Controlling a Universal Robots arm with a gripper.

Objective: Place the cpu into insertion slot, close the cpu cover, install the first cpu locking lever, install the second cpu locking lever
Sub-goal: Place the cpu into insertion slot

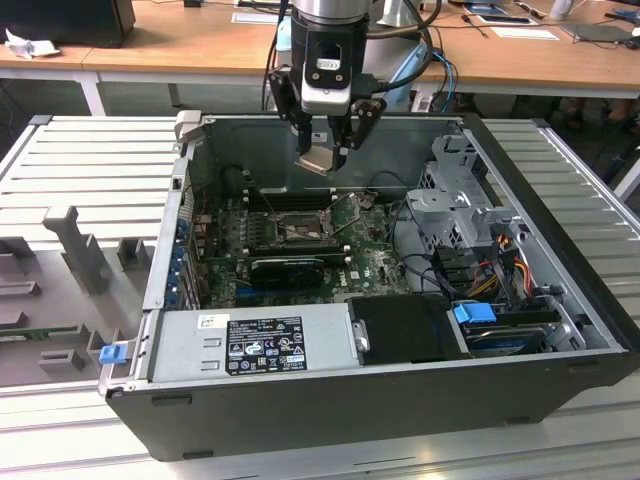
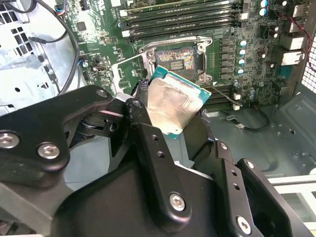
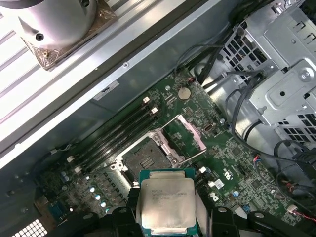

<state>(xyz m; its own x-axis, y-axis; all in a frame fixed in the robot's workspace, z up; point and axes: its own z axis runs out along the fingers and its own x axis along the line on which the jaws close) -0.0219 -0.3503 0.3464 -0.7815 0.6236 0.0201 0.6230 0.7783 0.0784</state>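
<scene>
My gripper (image 1: pixel 326 148) is shut on the cpu (image 1: pixel 317 160), a flat square chip with a pale metal face, held in the air above the open computer case. In both wrist views the cpu (image 2: pixel 172 102) (image 3: pixel 168 201) sits between the black fingers (image 2: pixel 148 136). The insertion slot (image 3: pixel 144 159) (image 2: pixel 177 59) lies bare on the green motherboard (image 1: pixel 370 262), below the chip and apart from it. The cpu cover (image 3: pixel 189 134) stands swung open beside the slot.
Long black memory slots (image 3: pixel 116 136) run beside the socket. A metal drive cage (image 1: pixel 455 205) with cables fills the case at the exterior view's right. The power supply (image 1: pixel 255 342) lies along the near wall. A slatted grey table (image 1: pixel 90 160) surrounds the case.
</scene>
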